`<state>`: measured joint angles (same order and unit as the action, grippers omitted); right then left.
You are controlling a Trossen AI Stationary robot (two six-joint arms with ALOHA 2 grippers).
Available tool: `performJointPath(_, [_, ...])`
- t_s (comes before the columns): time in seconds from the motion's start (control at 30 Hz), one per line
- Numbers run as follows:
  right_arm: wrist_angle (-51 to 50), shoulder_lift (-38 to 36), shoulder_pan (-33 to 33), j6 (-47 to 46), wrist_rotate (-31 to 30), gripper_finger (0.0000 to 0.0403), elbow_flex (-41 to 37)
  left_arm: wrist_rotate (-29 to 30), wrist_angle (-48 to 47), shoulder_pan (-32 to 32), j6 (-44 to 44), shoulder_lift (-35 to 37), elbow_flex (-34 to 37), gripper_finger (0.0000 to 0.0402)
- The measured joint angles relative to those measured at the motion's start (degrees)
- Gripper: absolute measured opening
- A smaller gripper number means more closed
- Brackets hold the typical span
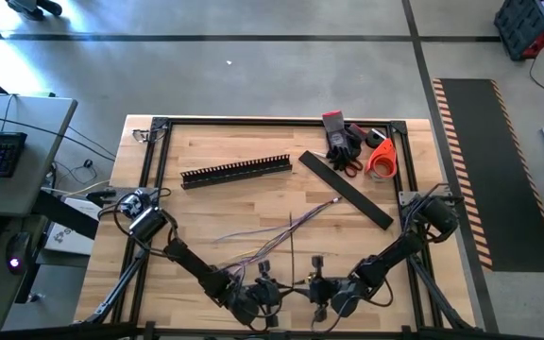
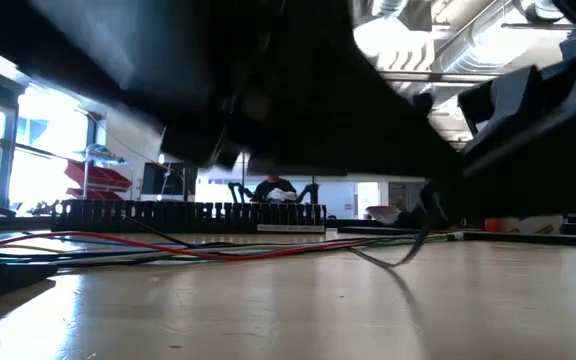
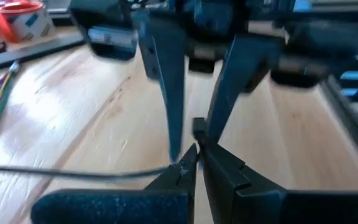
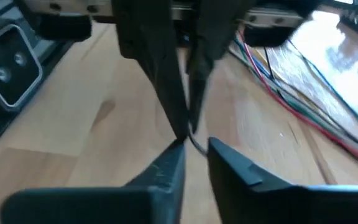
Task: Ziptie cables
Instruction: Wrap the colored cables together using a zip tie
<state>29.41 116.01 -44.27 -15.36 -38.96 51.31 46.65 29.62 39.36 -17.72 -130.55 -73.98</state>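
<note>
Two dark arms reach in over the wooden table [image 1: 253, 203] from its 9 and 3 o'clock sides, and their grippers meet tip to tip at 6 o'clock, probably so a thin black tie [image 3: 73, 172] can pass between them. At 12 o'clock lie a toothed rail [image 1: 237, 172] and a flat black strip [image 1: 346, 189], out of the work's way. The cables [image 1: 267, 238] fan loose across the table's middle, from 8 toward 2 o'clock, not yet bundled. The left gripper [image 3: 197, 163] has its jaws pinched together on the tie's end. The right gripper [image 4: 194, 149] shows a narrow gap, the tie's tip in it, seemingly letting go.
</note>
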Motion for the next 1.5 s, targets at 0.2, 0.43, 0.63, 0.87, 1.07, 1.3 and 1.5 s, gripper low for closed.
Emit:
performJointPath(0.2, [-14.05,-5.7,0.0,-11.09,3.33,0.0148,0.03,5.21,-3.66,1.49,-1.62,-0.02,0.11,0.0])
performJointPath(0.43, [-25.91,-14.75,0.24,-15.51,0.46,0.0189,0.04,5.39,-4.48,0.2,-0.86,-0.02,0.11,0.0])
performJointPath(0.63, [-31.98,-17.48,8.64,-18.82,1.58,0.0185,-0.07,3.67,-6.28,-2.33,0.4,-0.02,0.11,0.0])
performJointPath(0.87, [-32.32,-16.44,24.55,-13.96,13.2,0.0209,-0.13,0.76,-6.38,-3.85,0.91,-0.02,0.11,0.0])
performJointPath(1.07, [-25.57,-16.13,36.22,-10.49,22.73,0.0237,-3.98,0.86,-6.29,-3.82,1.04,-0.02,0.11,0.0])
performJointPath(1.3, [-2.74,-16.04,42.59,-15.73,28.55,0.0231,-18.46,1.8,-6.2,-3.26,1.33,-0.02,0.11,0.0])
performJointPath(1.5, [8.27,-13.5,43.1,-16.32,30.47,0.0222,-22.43,1.18,-5.62,-3.24,1.33,-0.02,0.11,0.0])
